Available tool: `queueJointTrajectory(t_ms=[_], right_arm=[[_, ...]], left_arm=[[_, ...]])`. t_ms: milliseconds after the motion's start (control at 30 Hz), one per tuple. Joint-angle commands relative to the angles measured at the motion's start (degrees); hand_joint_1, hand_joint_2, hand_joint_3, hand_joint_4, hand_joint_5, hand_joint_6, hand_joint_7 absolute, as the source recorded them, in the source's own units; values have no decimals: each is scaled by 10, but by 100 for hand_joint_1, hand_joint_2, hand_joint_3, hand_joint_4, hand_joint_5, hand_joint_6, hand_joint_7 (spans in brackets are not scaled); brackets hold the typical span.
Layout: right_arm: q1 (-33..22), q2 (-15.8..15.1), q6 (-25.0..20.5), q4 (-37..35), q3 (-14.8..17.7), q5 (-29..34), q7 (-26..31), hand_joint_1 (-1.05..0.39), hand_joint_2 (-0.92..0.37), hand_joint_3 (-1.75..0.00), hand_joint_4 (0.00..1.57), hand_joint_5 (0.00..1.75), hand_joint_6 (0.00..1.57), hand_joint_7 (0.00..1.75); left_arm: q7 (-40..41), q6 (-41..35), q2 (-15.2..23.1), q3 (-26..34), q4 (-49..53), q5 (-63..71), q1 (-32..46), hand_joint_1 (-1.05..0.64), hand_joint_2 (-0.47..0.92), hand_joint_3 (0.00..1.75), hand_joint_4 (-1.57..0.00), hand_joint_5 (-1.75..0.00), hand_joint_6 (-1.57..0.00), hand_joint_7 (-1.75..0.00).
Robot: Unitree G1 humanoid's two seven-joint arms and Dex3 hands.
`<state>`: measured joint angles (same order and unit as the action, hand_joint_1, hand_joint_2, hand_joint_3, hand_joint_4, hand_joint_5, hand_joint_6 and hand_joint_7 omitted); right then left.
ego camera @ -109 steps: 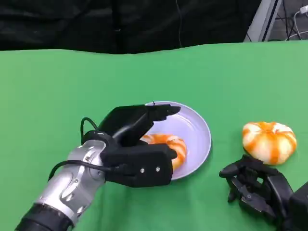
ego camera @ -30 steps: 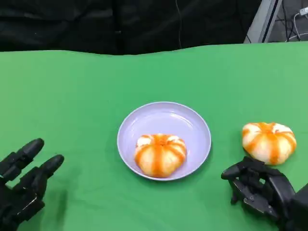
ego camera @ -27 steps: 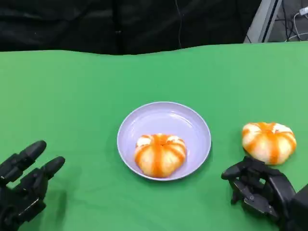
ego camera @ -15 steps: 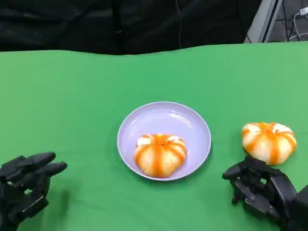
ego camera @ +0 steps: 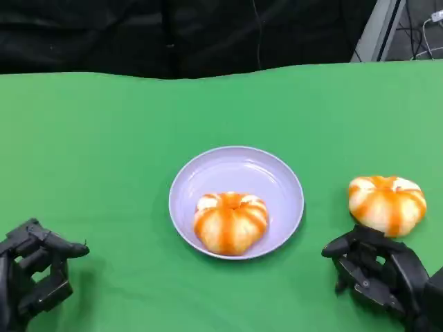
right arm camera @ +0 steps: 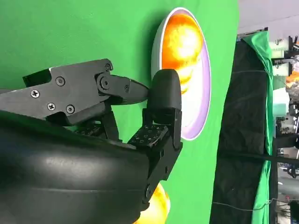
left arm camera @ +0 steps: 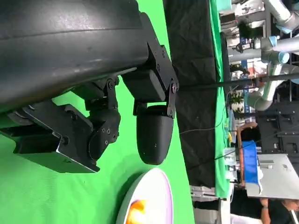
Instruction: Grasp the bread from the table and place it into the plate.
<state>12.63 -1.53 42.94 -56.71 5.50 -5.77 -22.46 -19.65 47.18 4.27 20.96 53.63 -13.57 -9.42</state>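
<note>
My left hand (ego camera: 31, 273) is cut off at the corner; its fingers are curled in and hold nothing. My right hand (ego camera: 377, 270) is curled and empty too, just beside a bun (ego camera: 386, 203) on the green surface (ego camera: 104, 138). Another bun (ego camera: 230, 221) sits in the plate (ego camera: 239, 166).

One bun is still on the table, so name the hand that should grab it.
Right. The right hand sits just in front of the orange-striped round bread bun on the green table; the left hand is to the left of the lilac round plate.
</note>
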Motion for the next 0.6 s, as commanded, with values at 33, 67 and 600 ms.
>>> queueJointTrajectory(t_ms=[33, 67, 600], right_arm=[[-6, -10, -10, -4, 5, -3, 2, -26, -92, -45, 65, 175, 73, 110], [-6, -10, -10, -4, 5, -3, 2, -26, -92, -45, 65, 175, 73, 110], [-12, -10, -5, 0, 8, -5, -2, -25, -92, -45, 64, 175, 73, 110]], left_arm=[[13, -3, 16, -2, 2, 0, -2, 10, 62, 106, -96, -162, -93, -142], [13, -3, 16, -2, 1, 0, -2, 10, 62, 106, -96, -162, -94, -141], [40, -2, 16, -15, -7, 11, 10, 10, 60, 108, -96, -162, -95, -137]])
